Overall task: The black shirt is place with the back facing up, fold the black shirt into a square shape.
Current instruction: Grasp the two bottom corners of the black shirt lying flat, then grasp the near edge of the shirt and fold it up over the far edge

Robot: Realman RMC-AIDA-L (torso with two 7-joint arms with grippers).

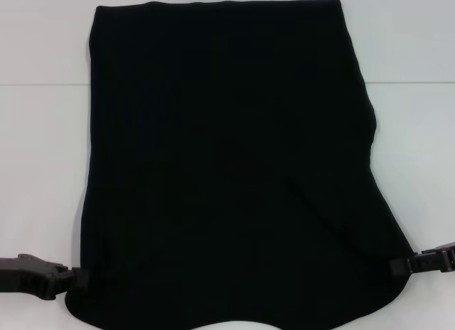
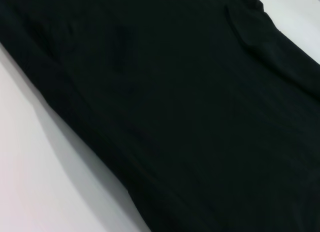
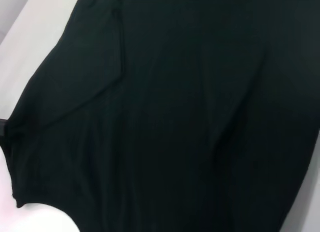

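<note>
The black shirt lies flat on the white table, plain side up, with its sides folded in so it forms a long panel. No letters show. My left gripper is at the shirt's near left corner and my right gripper is at its near right corner, the left shut on the fabric edge, the right still open and closing. The near hem sags in a curve between them. The shirt fills the left wrist view and the right wrist view; no fingers show there.
Bare white table shows on both sides of the shirt and beyond its far edge. A faint seam in the table runs across at mid height.
</note>
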